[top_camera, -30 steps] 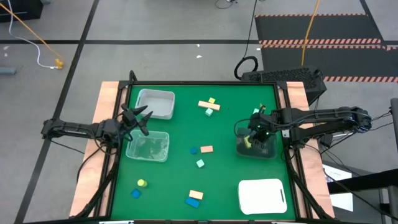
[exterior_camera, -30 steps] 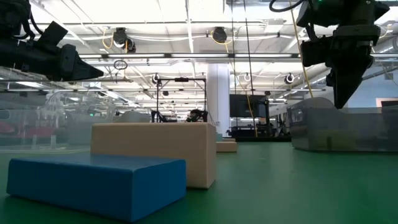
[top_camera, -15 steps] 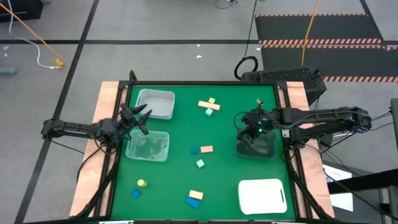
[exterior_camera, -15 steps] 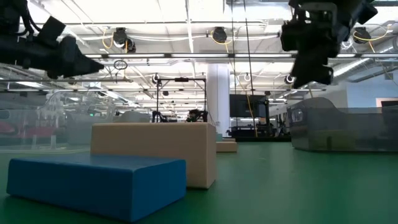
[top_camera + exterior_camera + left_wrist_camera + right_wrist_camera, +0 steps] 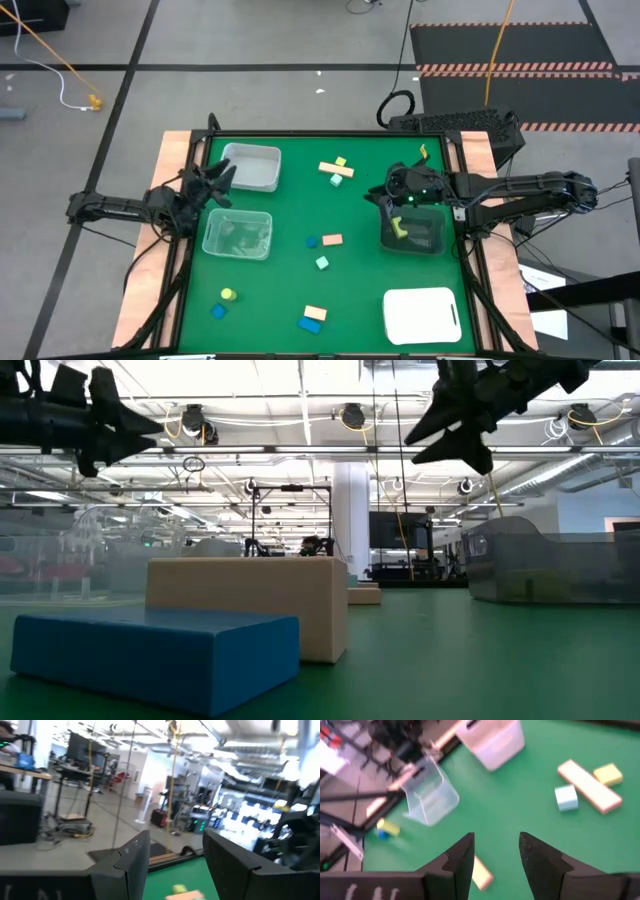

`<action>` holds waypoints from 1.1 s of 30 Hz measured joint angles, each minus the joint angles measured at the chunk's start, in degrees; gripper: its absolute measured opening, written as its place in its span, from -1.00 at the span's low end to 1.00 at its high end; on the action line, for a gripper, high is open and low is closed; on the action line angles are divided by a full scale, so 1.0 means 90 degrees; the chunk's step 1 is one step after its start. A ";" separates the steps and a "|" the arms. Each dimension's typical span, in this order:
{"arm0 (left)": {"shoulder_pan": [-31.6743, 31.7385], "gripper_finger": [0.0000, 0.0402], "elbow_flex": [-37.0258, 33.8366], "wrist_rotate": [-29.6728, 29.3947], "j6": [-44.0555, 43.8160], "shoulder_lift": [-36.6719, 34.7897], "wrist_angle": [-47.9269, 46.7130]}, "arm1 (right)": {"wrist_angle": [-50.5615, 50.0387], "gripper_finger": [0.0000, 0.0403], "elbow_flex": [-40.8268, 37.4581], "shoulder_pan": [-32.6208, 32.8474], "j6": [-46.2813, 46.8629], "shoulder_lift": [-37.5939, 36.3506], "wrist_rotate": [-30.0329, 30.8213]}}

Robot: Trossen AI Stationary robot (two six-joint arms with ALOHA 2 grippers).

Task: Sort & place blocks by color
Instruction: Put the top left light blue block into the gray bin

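Mostly we see the blocks scattered loose on the green table [image 5: 290,280]: a long tan bar [image 5: 336,169] with a yellow cube [image 5: 341,160] and a mint cube [image 5: 336,180] touching or just beside it on the far side of the table, a small blue cube [image 5: 312,242] beside a salmon block [image 5: 332,240] near the table's middle, a mint cube [image 5: 322,263] just nearer than those, and at the near edge a tan block [image 5: 315,313] against a blue bar [image 5: 311,326], with a yellow piece [image 5: 228,294] and a blue cube [image 5: 218,312] to their left. One yellow piece [image 5: 398,228] lies inside the dark bin [image 5: 430,244] at the table's right side. Most look matte, flat-faced and sharp-edged. From table height only the tan block [image 5: 245,605] and blue bar [image 5: 155,655] are plain; the rest are mostly hidden behind them. We find the right gripper [image 5: 380,192] raised beside the dark bin's far left corner, fingers spread and empty. The left gripper [image 5: 222,176] hangs between the two clear plastic bins [image 5: 238,236] at the table's left, fingers also parted, holding nothing. A flat white tray [image 5: 422,315] sits at the near right.
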 joint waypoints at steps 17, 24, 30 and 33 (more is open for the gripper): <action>0.0000 -0.08 0.0430 0.0681 -0.0455 0.0260 0.0478 | 0.1722 0.03 0.0000 -0.0442 -0.0547 0.0046 0.1033; 0.0000 -0.08 0.1560 0.0678 0.0250 0.0863 -0.0712 | 0.2154 0.12 0.0122 -0.0758 -0.1387 0.0611 0.1031; 0.0000 -0.08 0.2672 -0.0115 0.0639 0.1428 -0.1869 | 0.2089 0.12 0.0722 -0.1011 -0.1898 0.1657 0.1003; 0.0000 -0.08 0.3067 -0.0301 0.0647 0.1561 -0.2077 | 0.1896 0.12 0.1082 -0.1099 -0.2063 0.2230 0.0991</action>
